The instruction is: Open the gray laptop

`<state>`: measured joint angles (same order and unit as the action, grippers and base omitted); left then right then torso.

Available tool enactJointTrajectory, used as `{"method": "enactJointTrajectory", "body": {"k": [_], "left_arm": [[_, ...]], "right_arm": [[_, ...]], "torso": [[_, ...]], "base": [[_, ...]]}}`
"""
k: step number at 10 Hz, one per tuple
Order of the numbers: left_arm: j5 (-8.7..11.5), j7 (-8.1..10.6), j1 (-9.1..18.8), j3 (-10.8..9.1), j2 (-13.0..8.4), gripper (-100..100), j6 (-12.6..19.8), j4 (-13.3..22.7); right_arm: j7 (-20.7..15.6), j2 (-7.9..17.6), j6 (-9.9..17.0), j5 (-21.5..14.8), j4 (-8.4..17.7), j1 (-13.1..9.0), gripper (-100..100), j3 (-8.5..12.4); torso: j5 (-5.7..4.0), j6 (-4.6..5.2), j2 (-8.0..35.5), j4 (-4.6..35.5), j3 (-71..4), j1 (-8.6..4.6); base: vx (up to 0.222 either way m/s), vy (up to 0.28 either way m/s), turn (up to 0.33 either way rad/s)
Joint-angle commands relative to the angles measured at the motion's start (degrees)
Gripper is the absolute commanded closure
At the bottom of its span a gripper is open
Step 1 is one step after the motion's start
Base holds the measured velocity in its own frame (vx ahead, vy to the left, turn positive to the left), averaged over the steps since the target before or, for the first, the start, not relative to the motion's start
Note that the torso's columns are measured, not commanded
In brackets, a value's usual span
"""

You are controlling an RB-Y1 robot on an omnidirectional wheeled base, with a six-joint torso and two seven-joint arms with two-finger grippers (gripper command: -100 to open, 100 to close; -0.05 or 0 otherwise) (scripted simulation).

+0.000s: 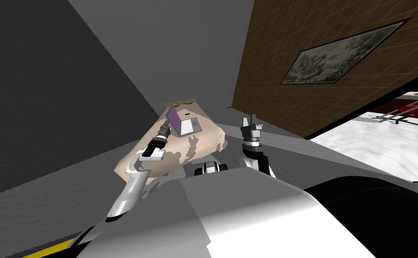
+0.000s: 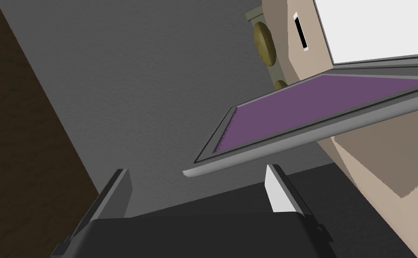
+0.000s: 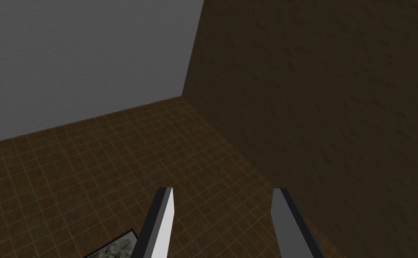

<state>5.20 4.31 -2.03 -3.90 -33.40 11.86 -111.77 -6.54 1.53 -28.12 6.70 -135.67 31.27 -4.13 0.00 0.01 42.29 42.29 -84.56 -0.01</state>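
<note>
The grey laptop (image 1: 185, 123) stands open on a beige table (image 1: 205, 139), its purple screen raised above the pale base. In the left wrist view the lid (image 2: 320, 107) with the purple screen slants just past my fingertips, its free edge close above them. My left gripper (image 2: 199, 179) (image 1: 166, 130) is open, with nothing between its fingers, right at the lid's outer edge. My right gripper (image 1: 250, 122) (image 3: 223, 201) is raised to the right of the table, open and holding nothing.
Two small olive round things (image 2: 265, 42) lie on a tray at the table's far end, beyond the laptop. A small white and black item (image 2: 300, 32) lies on the tabletop beside the laptop base. Grey walls stand behind and to the left; a brown wall is at right.
</note>
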Motion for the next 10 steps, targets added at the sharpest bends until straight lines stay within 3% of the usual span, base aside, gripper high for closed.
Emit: {"method": "enactJointTrajectory", "body": {"k": [1,4,5,10], "left_arm": [[0.8,1.49,2.7,-0.37,-3.8,-100,4.1,2.8],[1.7,3.13,5.8,-0.79,-8.0,-100,8.6,5.8],[1.7,3.13,5.8,-0.79,-8.0,-100,8.6,5.8],[2.9,5.29,9.9,-1.35,-13.8,-100,14.6,9.9]], "right_arm": [[0.0,0.0,0.0,0.0,0.0,0.0,0,0.0],[0.0,0.0,0.0,0.0,0.0,0.0,0,0.0],[0.0,0.0,0.0,0.0,0.0,0.0,0,0.0],[0.0,0.0,0.0,0.0,0.0,0.0,0,0.0]], "torso": [[0.0,0.0,0.0,0.0,0.0,0.0],[0.0,-0.01,0.0,0.0,0.0,0.01],[0.01,-0.01,0.0,0.0,0.0,0.01],[0.0,-0.01,0.0,0.0,0.0,0.0]], "base": [[0.012,-0.019,-0.076],[0.014,-0.018,-0.067],[0.007,-0.011,-0.025],[0.008,-0.012,-0.054]]}}
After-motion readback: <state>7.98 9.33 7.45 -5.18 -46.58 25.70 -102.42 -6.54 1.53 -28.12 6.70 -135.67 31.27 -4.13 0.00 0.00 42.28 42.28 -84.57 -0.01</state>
